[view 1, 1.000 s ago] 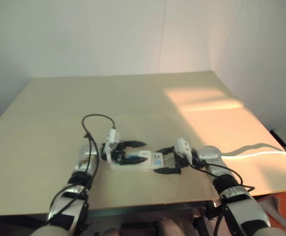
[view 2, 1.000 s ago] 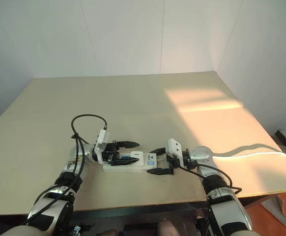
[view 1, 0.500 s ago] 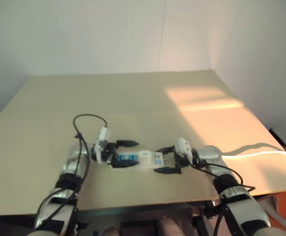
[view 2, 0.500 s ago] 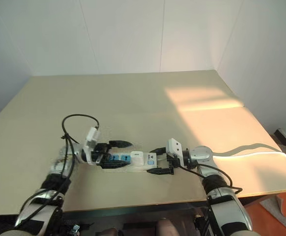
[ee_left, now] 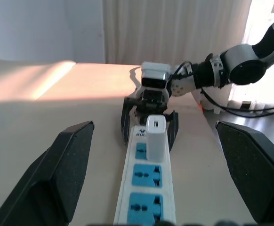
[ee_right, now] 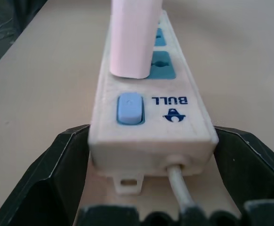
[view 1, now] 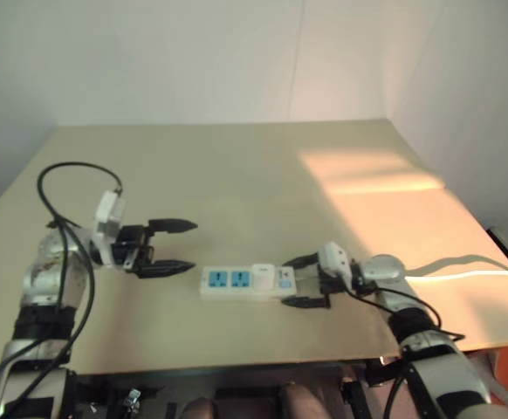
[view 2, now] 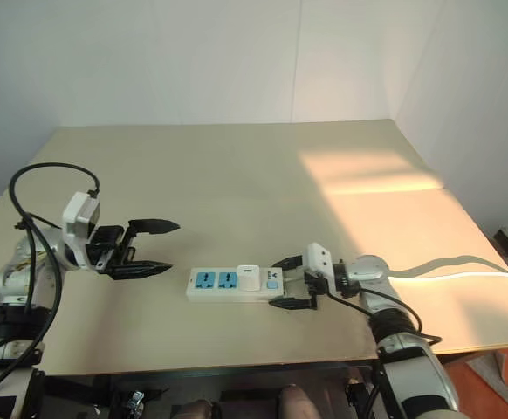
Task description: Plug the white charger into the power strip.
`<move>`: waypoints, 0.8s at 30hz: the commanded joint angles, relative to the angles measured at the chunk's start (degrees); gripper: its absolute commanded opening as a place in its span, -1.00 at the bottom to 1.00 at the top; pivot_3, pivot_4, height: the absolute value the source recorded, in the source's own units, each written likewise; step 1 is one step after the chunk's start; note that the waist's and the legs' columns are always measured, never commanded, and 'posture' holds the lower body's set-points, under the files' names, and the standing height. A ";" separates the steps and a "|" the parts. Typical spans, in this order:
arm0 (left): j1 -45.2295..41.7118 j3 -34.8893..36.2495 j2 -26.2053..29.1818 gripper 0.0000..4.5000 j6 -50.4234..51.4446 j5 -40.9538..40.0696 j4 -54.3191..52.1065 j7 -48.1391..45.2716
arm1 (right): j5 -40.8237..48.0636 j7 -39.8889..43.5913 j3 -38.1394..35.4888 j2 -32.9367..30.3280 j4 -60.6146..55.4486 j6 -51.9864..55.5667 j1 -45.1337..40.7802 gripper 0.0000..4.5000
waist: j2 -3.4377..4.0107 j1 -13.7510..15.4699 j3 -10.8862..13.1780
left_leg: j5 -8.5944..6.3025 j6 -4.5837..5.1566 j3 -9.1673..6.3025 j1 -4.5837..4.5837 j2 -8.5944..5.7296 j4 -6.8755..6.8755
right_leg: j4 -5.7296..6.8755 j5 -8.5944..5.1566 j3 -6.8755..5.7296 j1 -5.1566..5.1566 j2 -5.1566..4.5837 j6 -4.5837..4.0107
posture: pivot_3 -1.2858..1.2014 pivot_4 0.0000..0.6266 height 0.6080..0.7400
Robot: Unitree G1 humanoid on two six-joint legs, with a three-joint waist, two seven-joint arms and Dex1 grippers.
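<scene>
Charger point(ee_left: 155, 138) upright in strip point(view 2: 234, 284) lying crosswise, left claw point(view 2: 151, 247) wide, empty, right claw point(view 2: 289, 281) seemingly clasping strip's end.

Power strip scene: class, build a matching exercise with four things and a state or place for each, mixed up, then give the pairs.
Things:
1. white charger
2. power strip
3. left hand
4. right hand

States:
A. open, clear of the strip
B. lying flat on the table
C. fingers flanking the strip's switch end
D. standing in the socket nearest the switch

Pairs: 1-D, 2-B, 3-A, 4-C
</scene>
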 commanded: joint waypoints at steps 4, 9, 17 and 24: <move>4.89 5.74 6.05 1.00 0.54 -1.92 -3.70 -0.20 | 7.57 4.55 -6.56 -12.87 -15.97 6.49 2.02 0.98 | 0.08 1.17 0.09 | 0.01 0.01 0.03 -0.81 -0.03 0.15 | 0.09 0.25 -0.03 -0.83 -0.08 -0.39 | 0.03 -0.52 1.00; 9.57 8.17 8.51 1.00 0.35 -1.73 -5.64 -0.05 | 10.48 5.62 -8.67 -20.44 -23.58 10.61 5.92 0.98 | 0.09 1.54 0.11 | 0.00 0.01 0.07 -0.81 0.01 0.13 | 0.08 0.25 -0.08 -0.85 -0.06 -0.41 | 0.03 -0.52 1.00; 12.99 9.06 7.93 1.00 0.92 -1.90 -8.63 2.65 | 12.66 2.94 -10.98 -26.00 -30.69 15.84 13.60 0.98 | 0.07 1.75 0.13 | 0.01 0.01 0.14 -0.82 0.00 0.16 | 0.06 0.23 -0.06 -0.84 -0.05 -0.38 | 0.03 -0.52 1.00; 14.31 8.44 8.25 1.00 2.01 -0.86 -9.72 4.95 | 12.91 1.64 -13.42 -28.22 -33.53 18.68 17.19 0.98 | 0.07 1.61 0.13 | 0.01 0.01 0.19 -0.81 0.01 0.16 | 0.07 0.23 -0.05 -0.85 -0.05 -0.38 | 0.03 -0.52 1.00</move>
